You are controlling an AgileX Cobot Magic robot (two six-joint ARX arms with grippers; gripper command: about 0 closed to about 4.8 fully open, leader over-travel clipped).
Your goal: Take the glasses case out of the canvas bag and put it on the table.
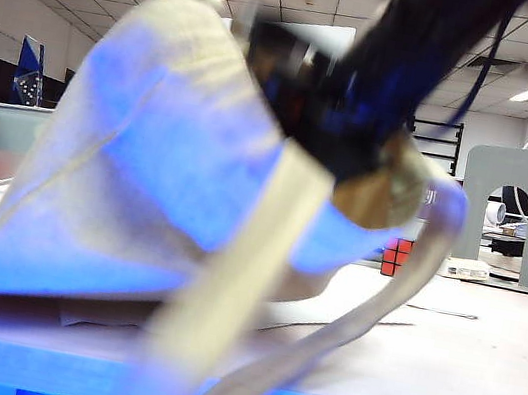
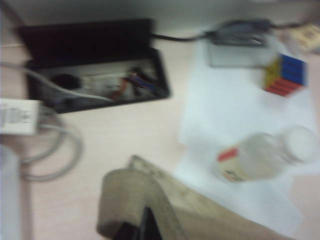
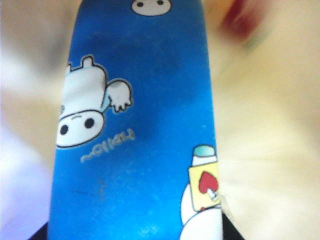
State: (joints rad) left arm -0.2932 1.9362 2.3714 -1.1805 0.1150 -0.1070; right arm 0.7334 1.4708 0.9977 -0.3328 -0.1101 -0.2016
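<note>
1. I am in a big office room with ceiling lights, and the table (image 1: pixel 479 365) under me is pale with a bright blue front edge.
2. The canvas bag (image 1: pixel 146 178) stands on the table like a tent, close to the outside camera, with its long straps hanging down over the front edge.
3. My right arm goes down into the open top of the bag, so my right claw is hidden in that view.
4. My right wrist camera sees the glasses case (image 3: pixel 140 130) very close. It is blue with white cartoon animals, and bag cloth is all around it.
5. So the case is inside the bag, not on the table yet.
6. The dark tips of my right claw (image 3: pixel 135 235) peek out on both sides of the case's near end. I think I am just getting hold of it, but I cannot tell if I am squeezing it yet.
7. My left claw (image 2: pixel 137 230) is pinched shut on the bag's cloth, at an edge or strap, and I think this holds the bag up.
8. Past that cloth, my left camera sees an open black box (image 2: pixel 95 65) with wires in it, a Rubik's cube (image 2: pixel 286 75) and a clear bottle (image 2: pixel 265 155) standing upright.
9. What is left, I think: grab the case well, lift it out, and set it on the table.
</note>
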